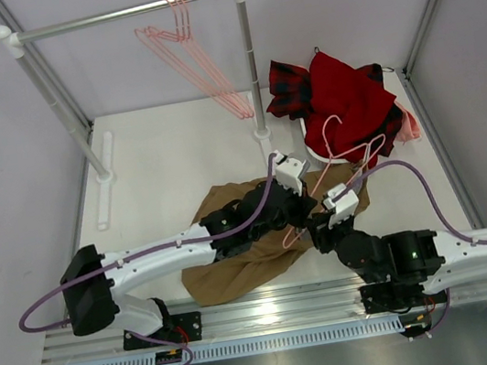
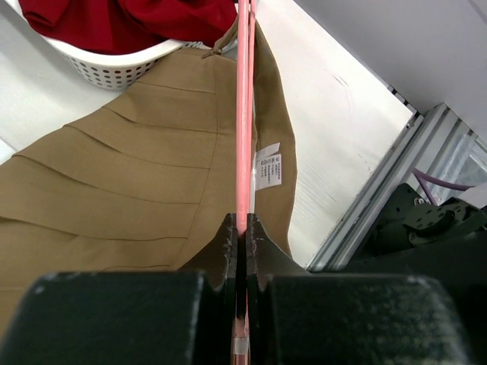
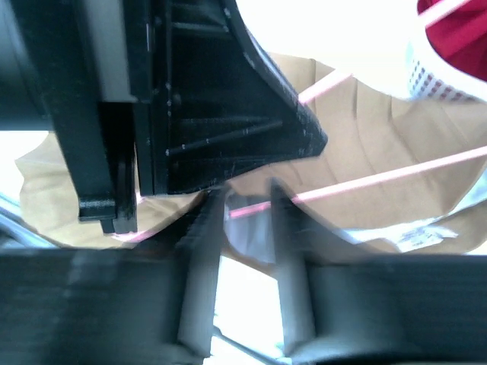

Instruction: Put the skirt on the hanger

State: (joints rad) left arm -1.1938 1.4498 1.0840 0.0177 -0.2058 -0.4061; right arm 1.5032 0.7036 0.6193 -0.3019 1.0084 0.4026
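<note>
Closest to the lens in the left wrist view, the left gripper (image 2: 241, 228) is clenched on the hanger (image 2: 243, 114), the pink wire pinched flat between its two black fingers and running straight away from them.

Widest of all is the white table (image 1: 165, 158), with a metal clothes rack (image 1: 124, 14) at its far side, where spare pink hangers (image 1: 196, 60) hang from the rail. The skirt (image 1: 239, 271) lies spread on the table near the arms, pleated side up, its waist end reaching toward the white perforated basket (image 2: 114, 68) that holds the red garment (image 2: 129, 19).

The held hanger lies across the skirt's waist end, between the two arms. It seems to be gripped by one arm so that it stays steady while the cloth is worked onto it; as far as I can judge, the skirt is not yet on it.

The right gripper (image 3: 242, 213) sits just beside the left one, its fingers apart and straddling a pink hanger wire without clamping it. That view is blurred, so finer contact cannot be told.

Smallest is a white care label (image 2: 267, 166) sewn inside the skirt's waist, just beside the pink wire. It carries printed lines, but they are too small to read. No brand shows anywhere.
</note>
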